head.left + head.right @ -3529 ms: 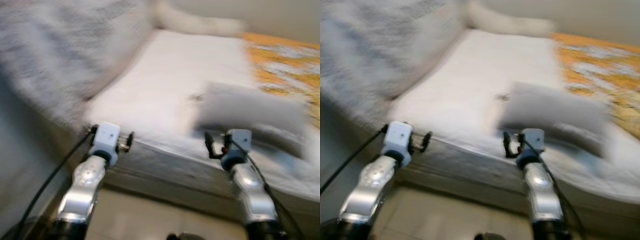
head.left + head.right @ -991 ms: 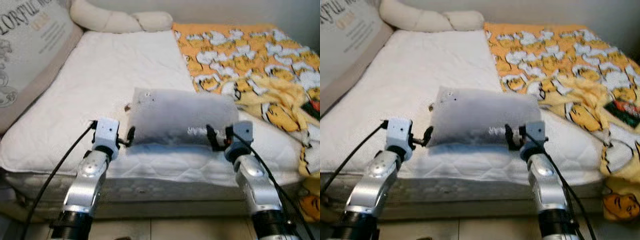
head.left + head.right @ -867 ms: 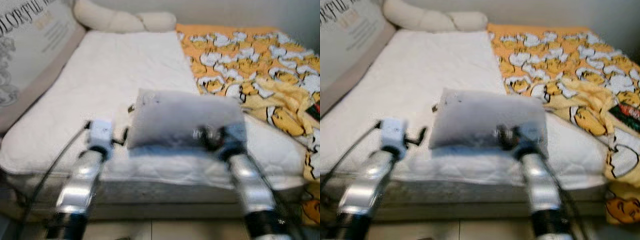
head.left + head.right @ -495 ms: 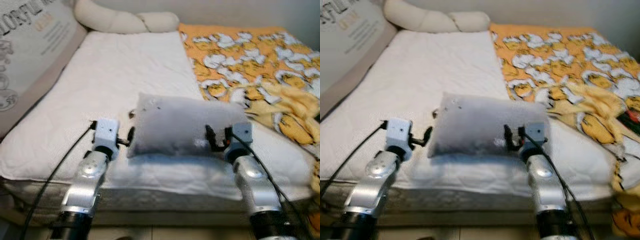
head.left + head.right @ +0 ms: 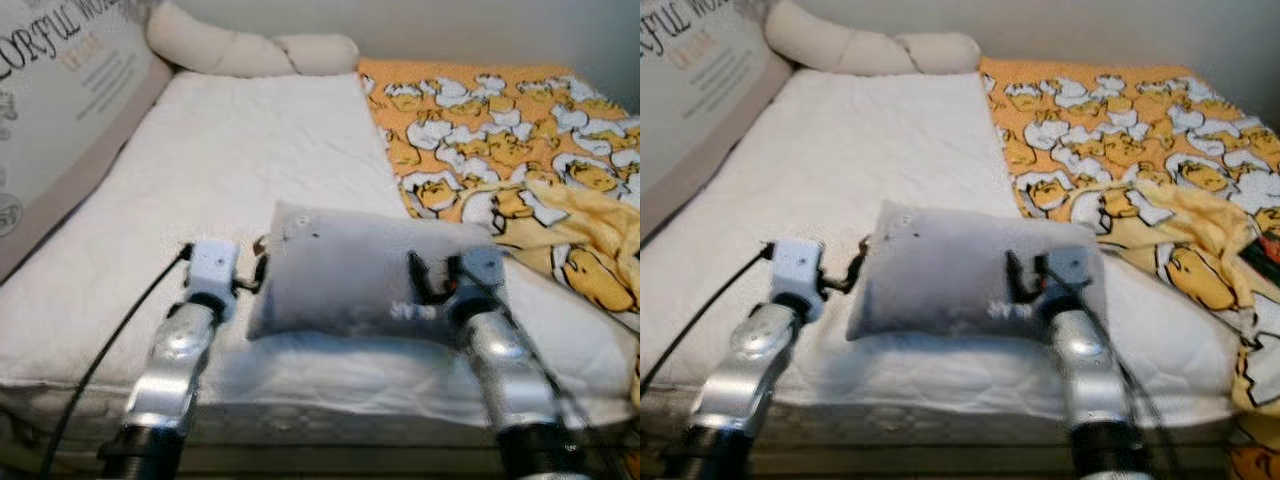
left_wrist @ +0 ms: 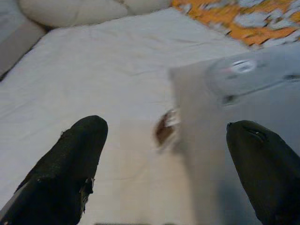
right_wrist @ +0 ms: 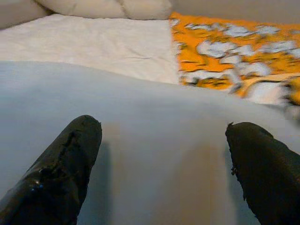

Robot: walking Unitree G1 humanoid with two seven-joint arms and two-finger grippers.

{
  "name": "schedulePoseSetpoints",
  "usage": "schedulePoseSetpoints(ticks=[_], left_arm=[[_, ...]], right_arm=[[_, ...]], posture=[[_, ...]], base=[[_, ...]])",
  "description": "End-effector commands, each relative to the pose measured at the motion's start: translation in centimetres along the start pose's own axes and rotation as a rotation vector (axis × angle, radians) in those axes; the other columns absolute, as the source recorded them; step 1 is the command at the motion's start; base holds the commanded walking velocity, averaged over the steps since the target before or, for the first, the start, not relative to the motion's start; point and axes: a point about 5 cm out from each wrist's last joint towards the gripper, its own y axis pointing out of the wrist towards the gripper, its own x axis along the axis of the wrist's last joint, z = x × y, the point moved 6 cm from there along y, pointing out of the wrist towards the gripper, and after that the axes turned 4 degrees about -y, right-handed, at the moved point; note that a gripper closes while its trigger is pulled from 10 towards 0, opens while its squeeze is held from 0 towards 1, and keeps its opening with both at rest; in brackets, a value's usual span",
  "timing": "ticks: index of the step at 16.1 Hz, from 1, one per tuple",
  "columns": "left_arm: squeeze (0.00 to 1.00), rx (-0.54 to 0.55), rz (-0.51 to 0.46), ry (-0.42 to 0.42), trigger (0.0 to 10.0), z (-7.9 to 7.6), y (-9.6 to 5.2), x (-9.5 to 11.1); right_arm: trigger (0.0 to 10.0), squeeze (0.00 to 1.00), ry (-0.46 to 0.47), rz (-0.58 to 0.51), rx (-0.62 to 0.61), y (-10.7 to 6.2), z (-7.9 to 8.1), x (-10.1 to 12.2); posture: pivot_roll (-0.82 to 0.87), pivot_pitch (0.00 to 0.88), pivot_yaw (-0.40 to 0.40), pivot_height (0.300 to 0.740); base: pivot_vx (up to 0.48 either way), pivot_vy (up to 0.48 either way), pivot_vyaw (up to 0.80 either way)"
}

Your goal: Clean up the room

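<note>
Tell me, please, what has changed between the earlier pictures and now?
Mostly the camera: the blurred, swinging view has settled facing the bed, so the grey pillow now sits between the left tool and right tool. Nothing was gripped or released. Both tools stay open at the pillow's ends; the pillow still lies on the white mattress beside the orange blanket.

grey pillow [image 5: 350, 275], white mattress [image 5: 240, 160], orange patterned blanket [image 5: 500, 130]

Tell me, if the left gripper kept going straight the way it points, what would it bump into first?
Probably the grey pillow: the left gripper is open, one finger already alongside the pillow's corner. Depth is unclear; it might skim past onto the white mattress.
</note>
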Motion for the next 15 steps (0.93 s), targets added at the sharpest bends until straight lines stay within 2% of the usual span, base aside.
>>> schedulePoseSetpoints(ticks=[1, 12, 13, 15], left_arm=[[0.28, -0.003, -0.009, 0.002, 10.0, -0.18, 0.21, 0.37], [0.27, -0.009, -0.004, 0.007, 10.0, -0.22, 0.12, 0.22], [0.24, -0.004, -0.002, 0.014, 10.0, -0.17, 0.12, 0.17], [0.24, -0.002, -0.001, 0.015, 10.0, -0.14, 0.06, 0.09]], right_arm=[[10.0, 1.0, -0.013, -0.018, -0.011, 0.08, -0.63, 0.59], [10.0, 1.0, -0.013, -0.017, -0.007, 0.03, -0.44, 0.56], [10.0, 1.0, -0.016, -0.014, -0.011, 0.03, -0.59, 0.49], [10.0, 1.0, -0.017, -0.011, -0.015, -0.01, -0.67, 0.42]], posture=[[-0.03, 0.0, -0.009, 0.74], [-0.03, 0.0, -0.008, 0.74], [-0.03, 0.0, -0.008, 0.74], [-0.03, 0.0, -0.008, 0.74]], base=[[0.322, 0.0, 0.0], [0.318, 0.0, 0.0], [0.0, 0.0, 0.0], [0.0, 0.0, 0.0]])
